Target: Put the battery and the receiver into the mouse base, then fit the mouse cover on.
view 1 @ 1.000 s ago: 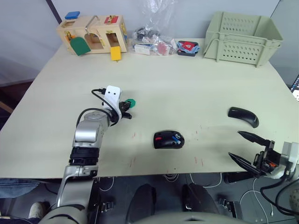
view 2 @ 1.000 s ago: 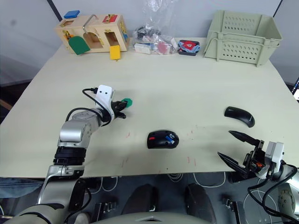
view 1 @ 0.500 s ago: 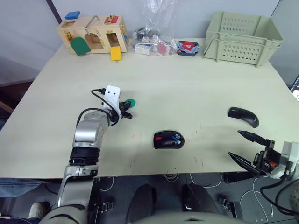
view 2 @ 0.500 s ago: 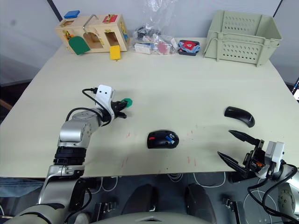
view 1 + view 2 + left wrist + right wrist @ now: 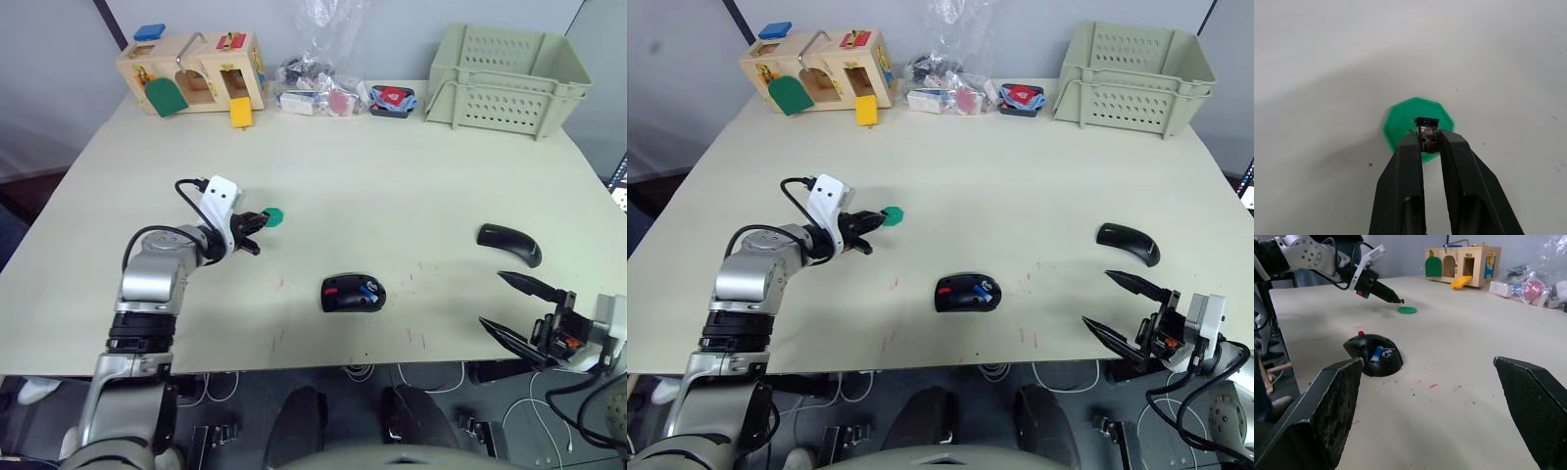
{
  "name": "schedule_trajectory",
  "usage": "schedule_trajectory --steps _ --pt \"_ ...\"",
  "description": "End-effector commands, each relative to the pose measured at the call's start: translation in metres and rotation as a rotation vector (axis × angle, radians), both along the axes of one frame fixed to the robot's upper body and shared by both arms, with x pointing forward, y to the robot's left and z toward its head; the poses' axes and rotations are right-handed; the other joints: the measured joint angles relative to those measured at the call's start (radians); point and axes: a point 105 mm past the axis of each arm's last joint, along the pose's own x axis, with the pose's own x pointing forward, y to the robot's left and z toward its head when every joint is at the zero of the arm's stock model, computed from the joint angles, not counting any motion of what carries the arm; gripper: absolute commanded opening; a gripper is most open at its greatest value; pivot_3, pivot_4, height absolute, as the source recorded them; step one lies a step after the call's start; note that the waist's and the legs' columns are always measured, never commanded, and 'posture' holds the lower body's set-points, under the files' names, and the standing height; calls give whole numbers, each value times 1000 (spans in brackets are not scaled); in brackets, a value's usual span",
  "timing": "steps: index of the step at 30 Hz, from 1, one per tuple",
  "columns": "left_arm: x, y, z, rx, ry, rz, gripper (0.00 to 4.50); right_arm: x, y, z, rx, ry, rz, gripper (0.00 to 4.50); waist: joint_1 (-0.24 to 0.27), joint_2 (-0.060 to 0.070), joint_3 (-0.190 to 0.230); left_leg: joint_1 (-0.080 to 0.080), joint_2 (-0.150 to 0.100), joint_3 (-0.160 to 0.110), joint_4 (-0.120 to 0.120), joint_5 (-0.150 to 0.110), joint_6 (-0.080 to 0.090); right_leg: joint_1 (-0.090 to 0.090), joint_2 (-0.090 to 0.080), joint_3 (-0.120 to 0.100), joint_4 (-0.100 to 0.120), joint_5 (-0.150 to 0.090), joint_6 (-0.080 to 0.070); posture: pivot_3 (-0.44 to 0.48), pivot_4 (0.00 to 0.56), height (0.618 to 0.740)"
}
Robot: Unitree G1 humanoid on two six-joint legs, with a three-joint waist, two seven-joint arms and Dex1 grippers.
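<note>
**Receiver pinched in the left gripper, battery already in the base**

We saw the left gripper (image 5: 1429, 142) closed on the receiver (image 5: 1427, 132), a small metal-fronted plug pinched between its two fingertips (image 5: 1409, 152). It hung above a flat green disc (image 5: 275, 215) lying on the table (image 5: 392, 166), left of centre. The mouse base (image 5: 354, 293) sat near the middle of the table's front half, well apart from that gripper, with its red patch at one end of its hollow. We made out the battery (image 5: 369, 290), white with blue, lying inside the hollow. The mouse cover (image 5: 509, 244) lay on the table to the right of the base, apart from it. Our right gripper (image 5: 519, 311) hovered at the front right edge of the table, near the cover, its fingers spread wide and holding nothing.
</note>
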Motion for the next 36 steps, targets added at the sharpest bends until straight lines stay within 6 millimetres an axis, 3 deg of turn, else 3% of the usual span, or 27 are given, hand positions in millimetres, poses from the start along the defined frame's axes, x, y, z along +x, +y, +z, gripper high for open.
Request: schedule_trajectory --steps 1,5,16,19,26,31,36 --pt "-11 -9 16 19 -31 -177 1 0 2 15 3 -56 25 4500 0 0 0 0 0 1 0 0 0 0 0 0 0 0 0 0 150 740" --pt "-23 -13 20 46 -8 -325 1 1 6 19 7 -58 43 4500 -1 0 0 0 1 4 0 0 0 0 0 0 0 0 0 0 150 740" --pt "-44 -54 37 95 -12 -729 1 13 28 47 16 -77 111 4500 0 0 0 -1 1 6 0 0 0 -1 0 1 0 0 0 0 150 740" --pt "-51 -76 41 106 -27 -847 1 11 45 55 -6 -5 202 4500 0 0 1 -1 1 6 0 0 0 -1 0 1 0 0 0 0 150 740" --pt "-61 -100 47 118 -32 -993 1 19 60 66 1 100 212 4500 -1 -2 2 -1 1 6 1 0 0 -1 0 2 0 0 0 0 150 740" --pt "-69 -120 51 117 -54 -1085 1 27 75 62 -14 291 203 4500 0 -3 2 -1 1 6 1 0 0 -2 0 2 0 0 0 0 150 740" --pt "-75 -129 49 122 -58 -1138 1 31 88 56 -102 365 192 4500 -1 -3 2 -2 1 5 1 0 0 -2 1 1 0 0 0 0 150 740"
